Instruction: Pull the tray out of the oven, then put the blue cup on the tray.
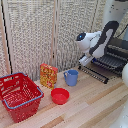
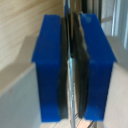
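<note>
The oven (image 1: 118, 50) stands at the exterior view's right with its door (image 1: 93, 72) folded down. The tray (image 1: 109, 62), a dark wire rack, lies in its mouth. My gripper (image 1: 83, 61) is at the tray's front edge. In the wrist view the two blue pads (image 2: 50, 70) are pressed nearly together on a thin metal bar (image 2: 70, 80), so the gripper (image 2: 72, 70) is shut on the tray's edge. The blue cup (image 1: 71, 77) stands upright on the wooden table (image 1: 95, 107), apart from the gripper, toward the exterior view's left of the oven door.
A red bowl (image 1: 60, 95) sits in front of the cup. An orange box (image 1: 48, 75) stands beside the cup. A red basket (image 1: 19, 95) takes up the exterior view's left. A slatted screen (image 1: 40, 30) closes the back.
</note>
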Available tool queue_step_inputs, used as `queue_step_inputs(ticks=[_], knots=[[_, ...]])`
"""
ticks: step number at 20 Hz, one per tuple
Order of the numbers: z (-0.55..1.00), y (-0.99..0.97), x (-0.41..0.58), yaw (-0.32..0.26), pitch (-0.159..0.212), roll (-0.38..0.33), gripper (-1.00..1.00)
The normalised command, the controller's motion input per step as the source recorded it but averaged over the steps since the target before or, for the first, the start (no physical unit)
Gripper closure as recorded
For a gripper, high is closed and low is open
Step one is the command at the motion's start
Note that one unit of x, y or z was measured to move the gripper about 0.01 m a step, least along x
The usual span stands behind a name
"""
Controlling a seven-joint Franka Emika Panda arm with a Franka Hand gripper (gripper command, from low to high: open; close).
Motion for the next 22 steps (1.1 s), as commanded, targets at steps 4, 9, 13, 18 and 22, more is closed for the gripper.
queue_step_inputs(ticks=[4, 9, 13, 18, 22], knots=[[0.18, -0.06, 0.019, 0.047, -0.017, 0.01, -1.0], [0.53, -0.16, -0.046, -0.024, -0.078, 0.148, -1.0], [0.38, -0.1, -0.028, 0.042, -0.051, 0.275, -1.0], [0.38, 0.12, -0.018, 0.038, 0.046, 0.26, -1.0], [0.36, 0.35, 0.0, -0.09, 0.003, 0.265, -1.0]])
